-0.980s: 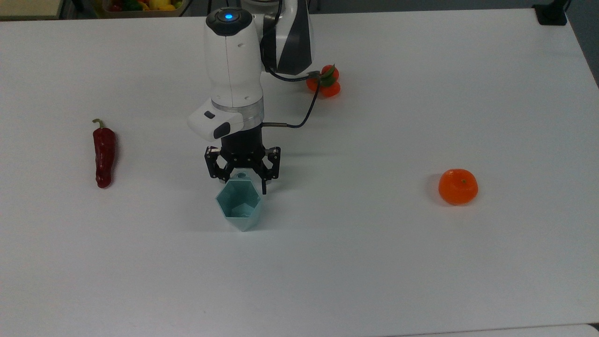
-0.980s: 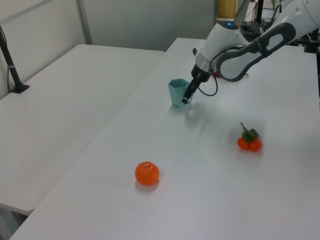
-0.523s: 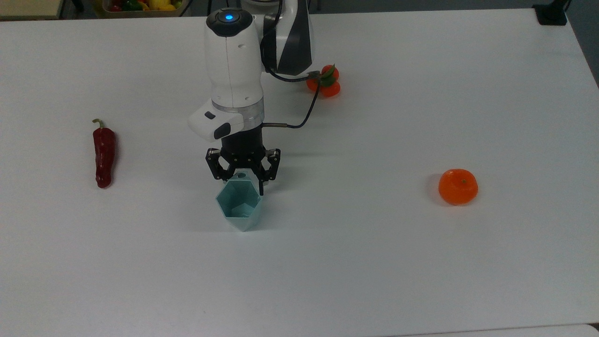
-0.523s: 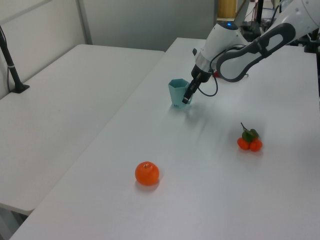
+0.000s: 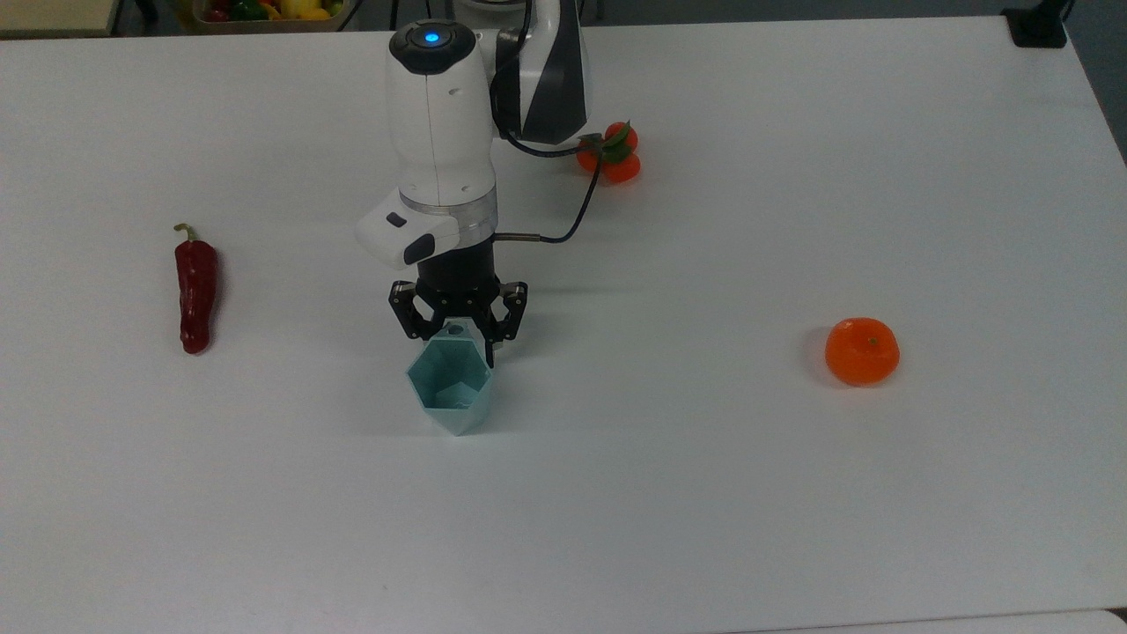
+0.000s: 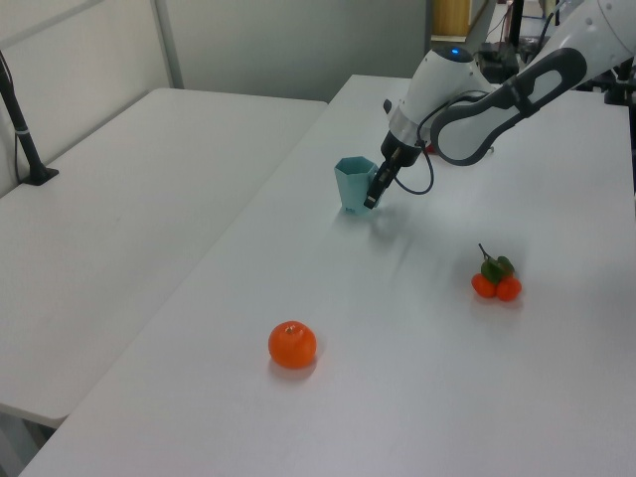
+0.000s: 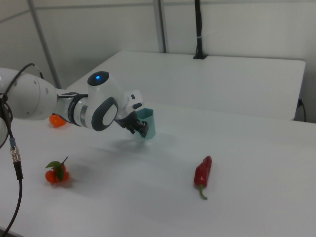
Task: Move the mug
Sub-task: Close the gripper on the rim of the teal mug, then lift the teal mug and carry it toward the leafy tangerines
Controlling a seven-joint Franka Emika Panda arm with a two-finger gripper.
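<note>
We see the gripper (image 5: 457,339) low at the handle side of the mug (image 5: 450,386), which stands upright on the white table (image 5: 704,493), its open mouth facing up. In the top view the black fingers (image 5: 489,350) straddle the small tab handle with its round hole; the tab lies between them, at the edge of the mug nearest the arm (image 5: 438,132). We cannot tell from these views whether the fingers press on the tab or merely flank it; they are still about half open, and closing. In the left view the gripper (image 6: 373,193) sits at the mug's (image 6: 352,183) right side, and in the right view the gripper (image 7: 140,129) meets the mug (image 7: 148,123) from the right view's left.

Relative to the gripper, in the top view:
- the chili (image 5: 195,294) lies well to the top view's left, flat on the table;
- the orange (image 5: 861,350) lies far to the top view's right;
- the small cluster of red-orange fruit (image 5: 611,156) with green leaves lies beyond the gripper, toward the top edge, beside the arm's cable (image 5: 577,211).

The chili (image 7: 202,175) appears nearer the camera than the gripper in the right view, and the orange (image 6: 292,344) nearer the camera in the left view.
</note>
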